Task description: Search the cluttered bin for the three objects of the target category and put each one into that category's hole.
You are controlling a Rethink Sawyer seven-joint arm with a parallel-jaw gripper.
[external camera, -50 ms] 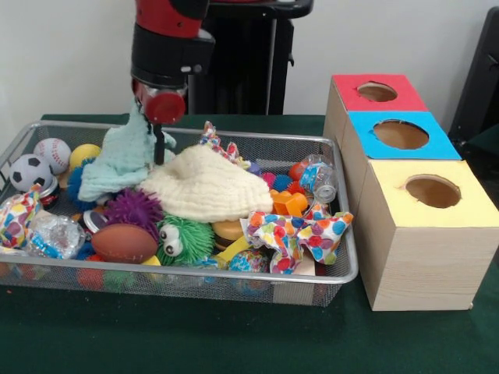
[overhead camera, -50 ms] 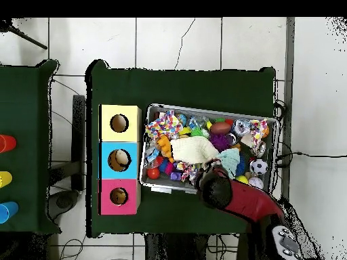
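Across the green tabletop (external camera, -50 ms: 234,343) lay a wire mesh bin (external camera, -50 ms: 327,226) heaped with toys, and just beside it stood a row of three wooden boxes, each with a round hole in a coloured top: a yellow box (external camera, -50 ms: 425,234) nearest the camera in the front view, a blue box (external camera, -50 ms: 401,134) in the middle and a red box (external camera, -50 ms: 376,92) at the far end. From above, the red and black arm (external camera, -50 ms: 168,39) came down over the bin's far side, nearer its end away from the boxes. Its fingers (external camera, -50 ms: 158,144) were down among the cloths, touching a pale teal cloth (external camera, -50 ms: 117,160) that rose up toward them; whether they had actually closed on it, I could not tell, since the cloth and the arm's red end hid them. A cream knitted cloth (external camera, -50 ms: 207,187) was spread over the middle of the heap, touching the teal one. At the near corner closest to the boxes rested a polka-dot cloth (external camera, -50 ms: 300,234). Smaller things crowded around: a brown football (external camera, -50 ms: 123,243), a green fuzzy toy with eyes (external camera, -50 ms: 185,238), a purple spiky ball (external camera, -50 ms: 134,209), a soccer ball (external camera, -50 ms: 30,171), a baseball (external camera, -50 ms: 52,153) and an orange block (external camera, -50 ms: 288,202).
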